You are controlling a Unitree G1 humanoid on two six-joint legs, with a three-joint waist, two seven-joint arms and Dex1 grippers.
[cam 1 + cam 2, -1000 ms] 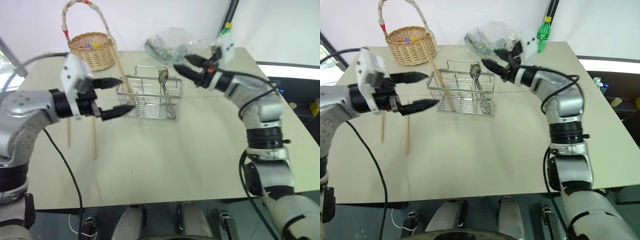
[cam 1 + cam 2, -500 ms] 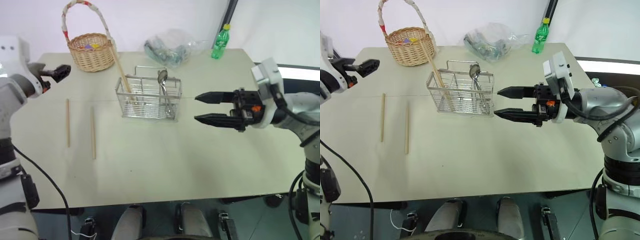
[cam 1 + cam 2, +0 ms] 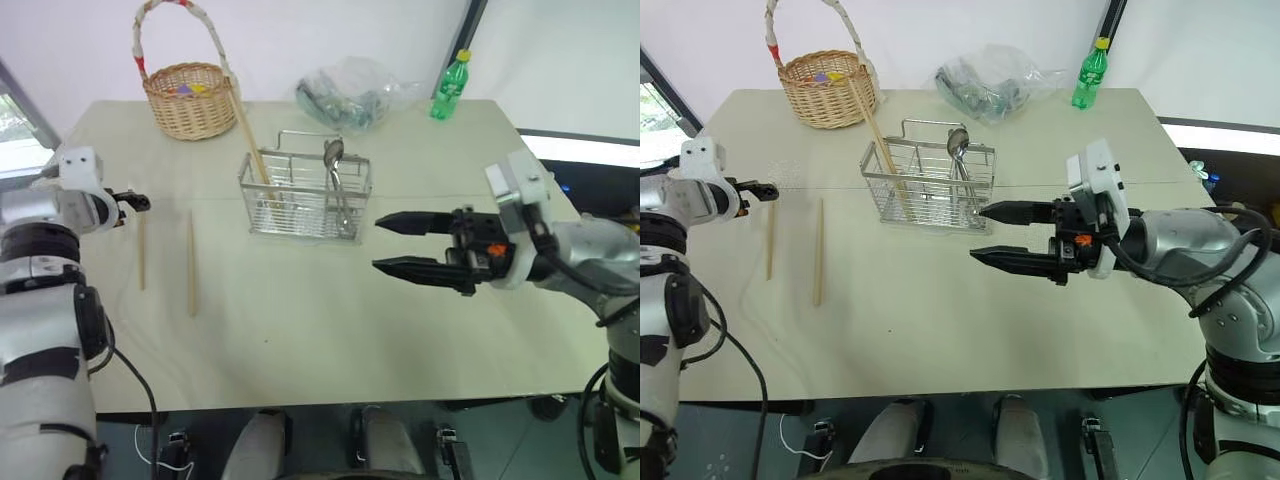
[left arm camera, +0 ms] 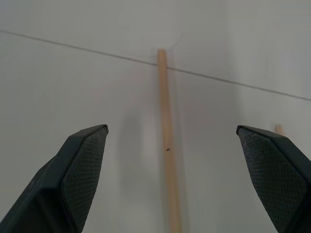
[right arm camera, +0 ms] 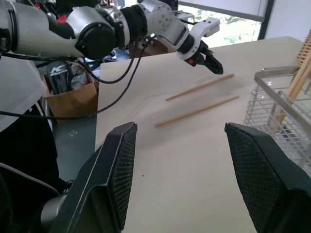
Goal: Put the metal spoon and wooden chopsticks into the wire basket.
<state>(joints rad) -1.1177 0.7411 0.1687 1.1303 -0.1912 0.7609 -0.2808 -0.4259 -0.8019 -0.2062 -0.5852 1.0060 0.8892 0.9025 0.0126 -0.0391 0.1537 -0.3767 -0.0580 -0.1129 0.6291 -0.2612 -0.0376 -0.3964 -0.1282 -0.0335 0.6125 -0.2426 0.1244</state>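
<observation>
Left gripper [image 4: 170,145] fingers spread wide, empty, hovering just above the far end of the outer wooden chopstick [image 3: 141,252] near the table's left edge; that stick runs straight up the middle of the gap in the left wrist view, so this looks like the lineup for a pick; second loose chopstick [image 3: 192,262] lies parallel just beside it, toward the wire basket [image 3: 305,195], also flat on the table [image 3: 300,320]; right gripper [image 3: 398,244] fingers apart, holding nothing, parked over the table's right half, pointing toward the basket but well apart from it; metal spoon [image 3: 335,170] already stands in the basket, bowl up; at least one chopstick [image 3: 248,128] leans in the basket's left end, tip sticking out toward the wicker basket [image 3: 187,97] at the far left corner; judgement: spoon done, chopsticks partly done, two sticks left to grab and drop in.
</observation>
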